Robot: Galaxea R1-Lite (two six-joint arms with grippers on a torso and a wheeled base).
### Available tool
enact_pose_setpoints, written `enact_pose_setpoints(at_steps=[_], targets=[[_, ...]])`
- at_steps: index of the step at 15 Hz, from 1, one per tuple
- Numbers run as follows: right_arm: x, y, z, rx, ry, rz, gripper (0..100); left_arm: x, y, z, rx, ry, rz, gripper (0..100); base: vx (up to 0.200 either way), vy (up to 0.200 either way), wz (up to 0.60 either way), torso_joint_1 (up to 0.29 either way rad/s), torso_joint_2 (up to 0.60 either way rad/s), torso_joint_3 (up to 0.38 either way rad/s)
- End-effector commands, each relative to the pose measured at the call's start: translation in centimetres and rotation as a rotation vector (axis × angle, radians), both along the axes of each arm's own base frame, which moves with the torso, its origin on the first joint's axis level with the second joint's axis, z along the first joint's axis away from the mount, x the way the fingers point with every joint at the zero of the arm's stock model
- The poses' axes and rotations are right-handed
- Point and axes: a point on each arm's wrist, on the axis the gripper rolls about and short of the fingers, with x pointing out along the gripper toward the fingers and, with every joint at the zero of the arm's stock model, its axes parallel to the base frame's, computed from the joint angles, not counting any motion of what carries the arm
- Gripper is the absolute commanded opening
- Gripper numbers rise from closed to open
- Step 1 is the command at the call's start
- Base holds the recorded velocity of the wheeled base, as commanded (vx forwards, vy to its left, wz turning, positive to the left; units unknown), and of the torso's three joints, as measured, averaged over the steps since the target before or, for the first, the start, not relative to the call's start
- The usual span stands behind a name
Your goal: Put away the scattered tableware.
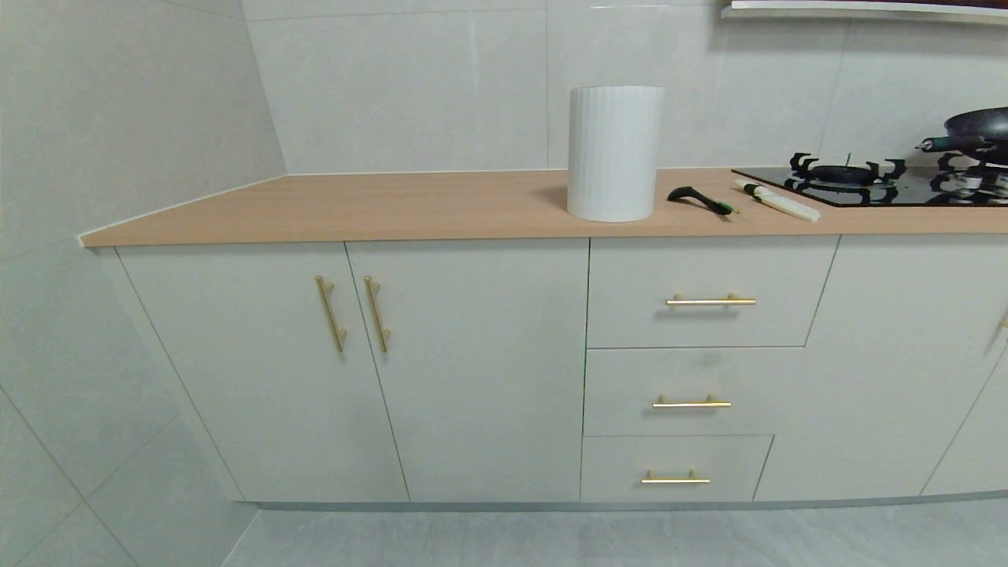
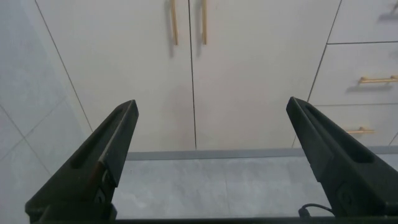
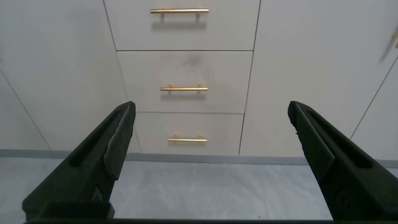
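Tableware lay on the wooden countertop (image 1: pixel 354 209) as two loose pieces: a black-handled utensil (image 1: pixel 701 200) and, near it at its 3 o'clock, a pale utensil (image 1: pixel 776 200). Both sat between the white ribbed container (image 1: pixel 614 153) at their 9 o'clock and the gas hob (image 1: pixel 866 193) at their 3 o'clock; a pan (image 1: pixel 980 124) rested at the hob's 3 o'clock end. In the head view the pair lay at roughly 2 o'clock from the centre of the scene. Each piece lay flat, its long axis running roughly from 10 o'clock to 4 o'clock, the two near parallel and apart. My left gripper (image 2: pixel 211 109) hung low before the double cabinet doors (image 2: pixel 249 74), jaws spread wide and holding nothing. My right gripper (image 3: pixel 211 109) hung low before the drawer stack (image 3: pixel 183 68), jaws equally wide and empty. The drawer stack stood beneath the two utensils, at their 6 o'clock, so I judged the right arm the nearer one. From the right jaws the tableware lay up at 12 o'clock, above the top drawer. I judged that no piece had been put away, and that the coming move called for raising the right arm and setting the jaws across the 10-to-4 axis, to close on a handle's narrow width. The container appeared the likely receptacle, though its interior was hidden.
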Motion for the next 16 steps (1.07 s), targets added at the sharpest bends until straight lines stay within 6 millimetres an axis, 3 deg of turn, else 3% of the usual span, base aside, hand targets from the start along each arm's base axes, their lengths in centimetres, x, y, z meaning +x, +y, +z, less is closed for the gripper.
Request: enact_pose_setpoints(at_steps=[1, 11, 16], targets=[[0.01, 0.00, 0.01, 0.000, 0.000, 0.001, 100, 0.00, 0.00, 0.00, 0.000, 0.000, 0.001, 100, 0.000, 0.000, 0.00, 0.000, 0.00, 0.000], [0.01, -0.01, 0.01, 0.001, 0.000, -0.002, 100, 0.00, 0.00, 0.00, -0.001, 0.000, 0.001, 100, 0.180, 0.000, 0.00, 0.003, 0.00, 0.001], [0.02, 0.00, 0.00, -0.005, 0.003, 0.001, 100, 0.00, 0.00, 0.00, -0.001, 0.000, 0.001, 100, 0.000, 0.000, 0.00, 0.000, 0.00, 0.000]])
